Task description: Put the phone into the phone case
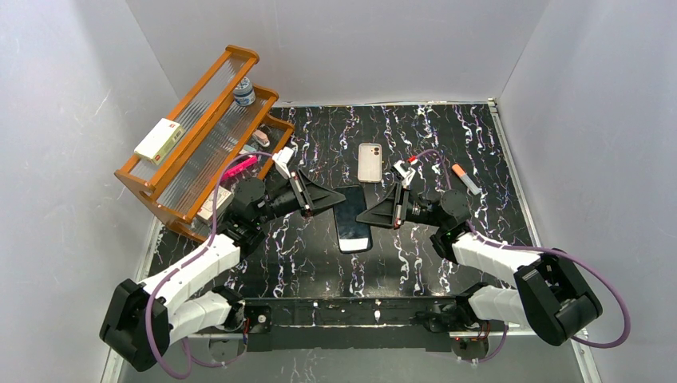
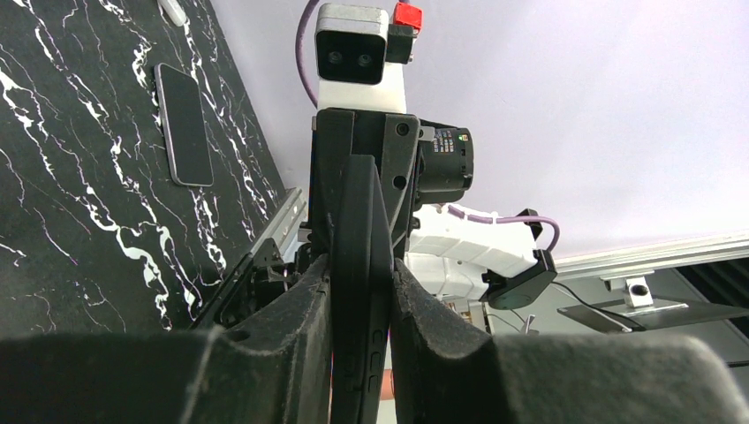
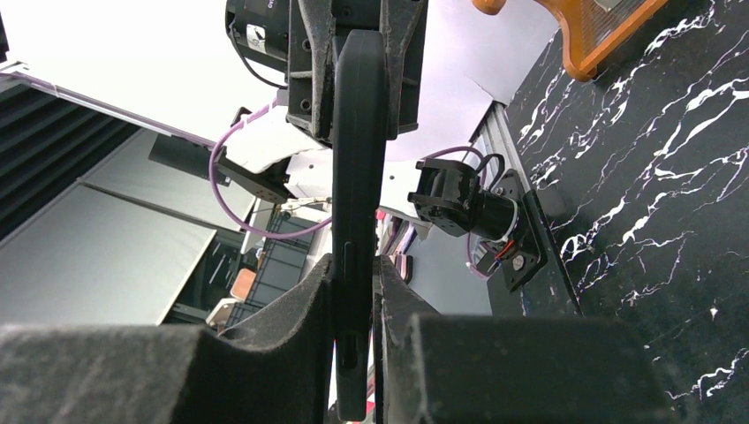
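The black phone (image 1: 354,231) is held over the marbled table between both grippers, its glossy screen facing up. My left gripper (image 1: 339,197) is shut on its left long edge and my right gripper (image 1: 366,217) is shut on its right long edge. In the left wrist view the phone (image 2: 358,221) stands edge-on between my left gripper's (image 2: 362,291) pads. In the right wrist view the phone (image 3: 358,132) is likewise clamped by my right gripper (image 3: 353,300). The cream-white phone case (image 1: 370,162) lies flat just behind the phone. It looks greyer in the left wrist view (image 2: 184,124).
An orange wooden rack (image 1: 199,136) stands at the back left, holding a pale box (image 1: 160,140) and a small jar (image 1: 244,92). A pink item (image 1: 243,165) lies on its lowest shelf. A white marker with an orange cap (image 1: 466,179) lies right of the case. White walls enclose the table.
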Controlling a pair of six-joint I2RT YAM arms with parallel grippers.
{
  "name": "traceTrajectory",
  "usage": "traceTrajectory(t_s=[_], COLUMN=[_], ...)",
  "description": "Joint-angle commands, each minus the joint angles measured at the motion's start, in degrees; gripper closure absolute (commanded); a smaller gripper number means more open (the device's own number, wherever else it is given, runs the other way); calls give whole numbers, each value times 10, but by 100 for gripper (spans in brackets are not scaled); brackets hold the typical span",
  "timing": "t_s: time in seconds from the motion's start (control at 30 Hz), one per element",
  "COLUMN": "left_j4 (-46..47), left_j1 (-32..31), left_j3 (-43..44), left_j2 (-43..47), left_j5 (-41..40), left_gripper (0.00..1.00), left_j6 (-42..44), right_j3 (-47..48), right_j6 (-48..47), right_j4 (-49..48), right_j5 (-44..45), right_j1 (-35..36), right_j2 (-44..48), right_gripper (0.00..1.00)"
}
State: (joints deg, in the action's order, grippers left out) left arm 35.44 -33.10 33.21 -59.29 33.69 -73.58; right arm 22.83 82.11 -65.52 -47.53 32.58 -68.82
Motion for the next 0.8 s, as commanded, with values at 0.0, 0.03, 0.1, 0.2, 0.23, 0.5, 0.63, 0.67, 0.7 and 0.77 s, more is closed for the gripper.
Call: traceTrajectory(t_s=[0.0, 0.03, 0.1, 0.2, 0.23, 0.5, 0.63, 0.67, 0.7, 0.77], left_j4=[13, -2, -45, -100, -110, -138, -113, -111, -110, -104], left_j1=[0, 0, 0, 0, 0, -1, 0, 0, 0, 0], left_j3=[3, 6, 19, 40, 45, 66, 60, 57, 55, 49], left_j2=[1, 1, 1, 2, 2, 2, 20, 26, 30, 37], left_j5=[9, 9, 6, -1, -2, -6, -14, -20, -25, -34], left_gripper=[100, 100, 100, 100, 100, 75, 41, 38, 35, 32], left_j6=[-9, -1, 25, 63, 70, 70, 47, 47, 47, 45], right_j3=[4, 4, 7, 10, 11, 5, -6, -6, -5, -2], right_j6=[-21, -20, -21, -22, -22, 9, 43, 48, 50, 50], right_j4=[-4, -3, 2, 8, 9, -71, -134, -141, -144, -142], right_j5=[6, 7, 7, 8, 9, 14, 21, 22, 20, 16], right_j1=[-1, -2, -2, -2, -2, -2, -1, -2, -1, -1], right_j2=[11, 10, 5, -2, -4, -26, -31, -32, -32, -30], right_gripper=[81, 78, 74, 72, 72, 99, 99, 99, 99, 99])
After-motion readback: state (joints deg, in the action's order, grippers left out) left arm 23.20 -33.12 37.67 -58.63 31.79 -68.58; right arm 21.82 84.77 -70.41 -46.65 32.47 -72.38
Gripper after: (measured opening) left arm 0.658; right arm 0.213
